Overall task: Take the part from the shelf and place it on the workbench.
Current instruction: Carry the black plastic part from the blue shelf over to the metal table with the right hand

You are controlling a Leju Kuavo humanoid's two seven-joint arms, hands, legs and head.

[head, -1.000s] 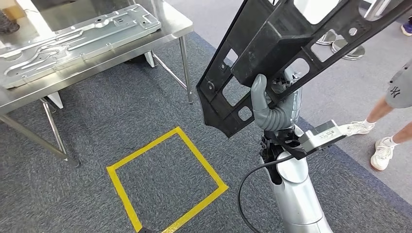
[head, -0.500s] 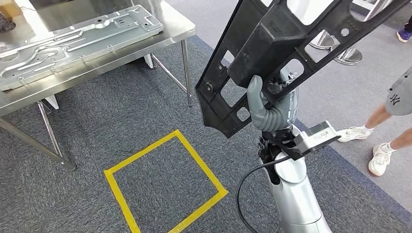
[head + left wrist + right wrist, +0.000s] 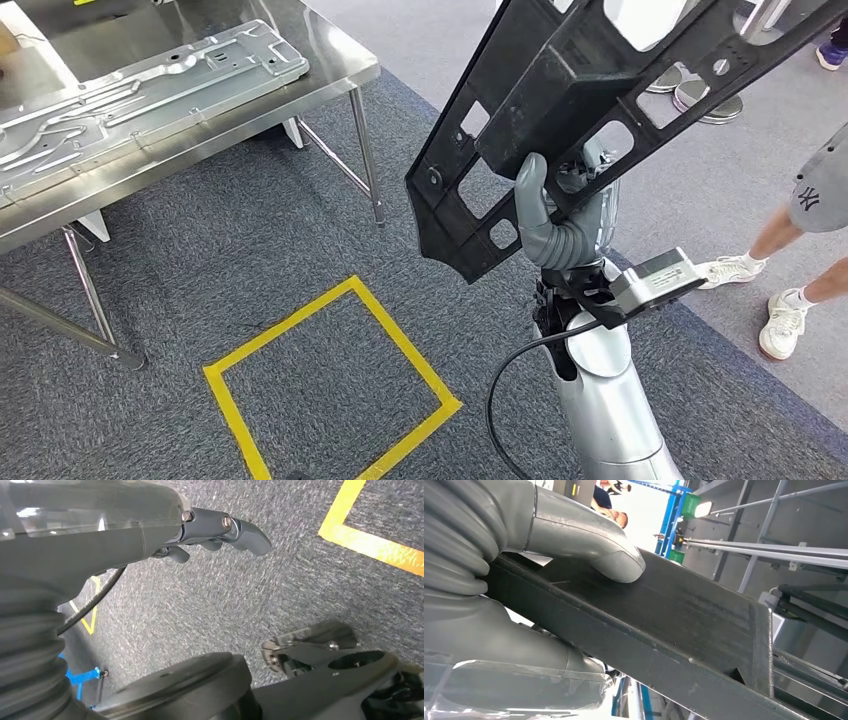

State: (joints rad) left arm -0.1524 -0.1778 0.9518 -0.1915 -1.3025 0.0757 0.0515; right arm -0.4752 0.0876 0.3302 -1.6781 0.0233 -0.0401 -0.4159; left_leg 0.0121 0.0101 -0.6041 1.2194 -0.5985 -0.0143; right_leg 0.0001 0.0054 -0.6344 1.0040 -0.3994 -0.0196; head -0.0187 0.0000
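The robot's right hand (image 3: 560, 225) grips a black plastic frame (image 3: 600, 90), thumb (image 3: 594, 555) pressed flat on its boxy middle, holding it raised and tilted above the grey carpet (image 3: 300, 230). The left hand (image 3: 220, 530) hangs over that carpet, fingers apart and holding nothing. Below and left of the raised hand lies a yellow taped square (image 3: 330, 380). Farther left stands a steel workbench (image 3: 330, 75) bearing a metal panel (image 3: 140, 90). To the right, a person's legs (image 3: 790, 240) stand nearby.

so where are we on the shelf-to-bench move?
Pickup looks done: the right hand grips the black part, raised over the carpet. In hand: the carry. Left: setting it on the steel workbench, where a metal panel already lies. The left hand holds nothing.
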